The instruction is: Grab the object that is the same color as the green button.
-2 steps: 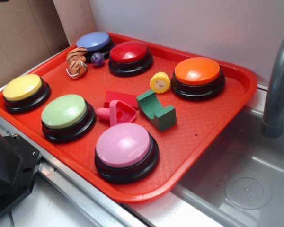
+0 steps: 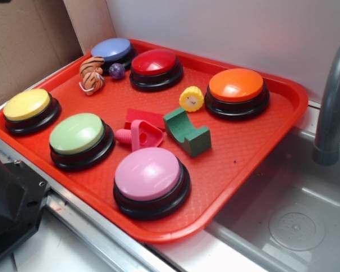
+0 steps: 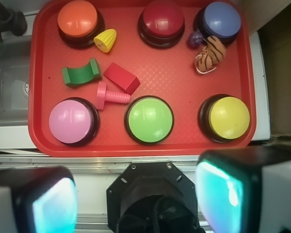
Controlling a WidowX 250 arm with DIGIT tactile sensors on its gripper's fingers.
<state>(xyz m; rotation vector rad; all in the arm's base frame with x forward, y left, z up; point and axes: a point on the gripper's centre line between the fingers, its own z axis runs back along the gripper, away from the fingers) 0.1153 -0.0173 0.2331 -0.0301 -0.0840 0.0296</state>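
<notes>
Beside a grey metal sink (image 2: 294,221) with a curved grey faucet (image 2: 331,107), a red plastic tray with a textured floor (image 2: 243,153) is set on the counter, with a pale wall behind and brown cardboard at the far left. Six round domed push buttons on black circular bases are arranged on the tray in two rows. In the near row of the exterior view are placed the yellow button (image 2: 26,105), the pale green button (image 2: 77,134) and the pink button (image 2: 148,174); in the far row, the blue button (image 2: 111,50), the dark red button (image 2: 154,63) and the orange button (image 2: 236,85).

The small dark green block with a curved notch on top (image 2: 187,133) is seen near the middle of the tray, between the pink and orange buttons, resting on the tray floor with the notch upward. Just beside it, on the side towards the green button, a pink triangular toy with a ridged stem (image 2: 140,135) lies against a red wedge block (image 2: 144,118). A yellow toy corn cob stands next to the orange button. A striped orange tiger figure (image 2: 92,74) and a small purple ball (image 2: 117,70) are found near the blue button.

The gripper (image 3: 138,199) is held well above the tray's near edge, apart from every object; its jaws are spread wide with nothing between them.
</notes>
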